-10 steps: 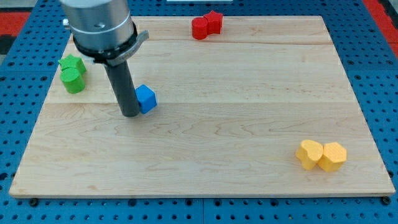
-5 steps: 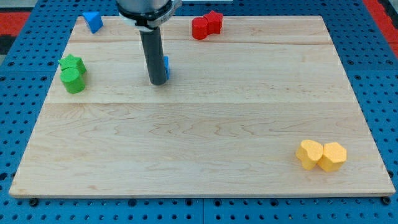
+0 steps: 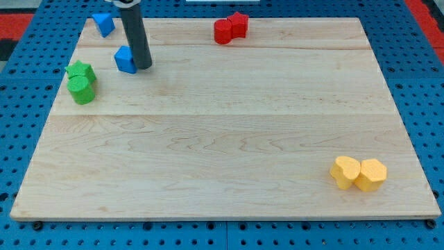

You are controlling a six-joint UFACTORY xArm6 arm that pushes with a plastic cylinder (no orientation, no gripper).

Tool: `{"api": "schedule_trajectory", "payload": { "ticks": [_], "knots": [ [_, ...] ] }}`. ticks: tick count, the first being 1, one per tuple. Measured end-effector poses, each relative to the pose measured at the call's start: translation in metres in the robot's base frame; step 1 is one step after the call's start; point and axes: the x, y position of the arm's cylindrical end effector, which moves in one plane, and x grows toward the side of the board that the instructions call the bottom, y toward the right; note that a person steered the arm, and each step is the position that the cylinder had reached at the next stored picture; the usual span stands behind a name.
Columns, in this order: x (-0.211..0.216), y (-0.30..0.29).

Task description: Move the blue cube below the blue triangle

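My tip [image 3: 143, 67], the bare end of a rod with no claw to spread or pinch, stands on the wooden board [image 3: 229, 139] with the blue cube [image 3: 125, 60] just to its left in the view, seemingly touching it, though the contact is hard to make out. The blue triangle [image 3: 104, 23] lies up and to the left of my tip, near the board's top edge, with the cube below it and slightly right. Two green blocks [image 3: 81, 81] sit together further left of my tip, two red blocks [image 3: 230, 28] up to its right, and two yellow blocks [image 3: 357, 173] far off toward the bottom right.

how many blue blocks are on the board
2. The blue triangle sits near the view's top left corner. The blue cube lies just below and right of it, with my tip against its right side. None seems hidden.
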Motion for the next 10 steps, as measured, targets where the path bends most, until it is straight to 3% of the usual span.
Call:
{"api": "schedule_trajectory", "payload": {
  "ticks": [2, 4, 6, 8, 10],
  "knots": [
    [0.023, -0.024],
    [-0.014, -0.056],
    [-0.016, -0.029],
    [-0.03, -0.077],
    [-0.037, -0.083]
  ]
}}
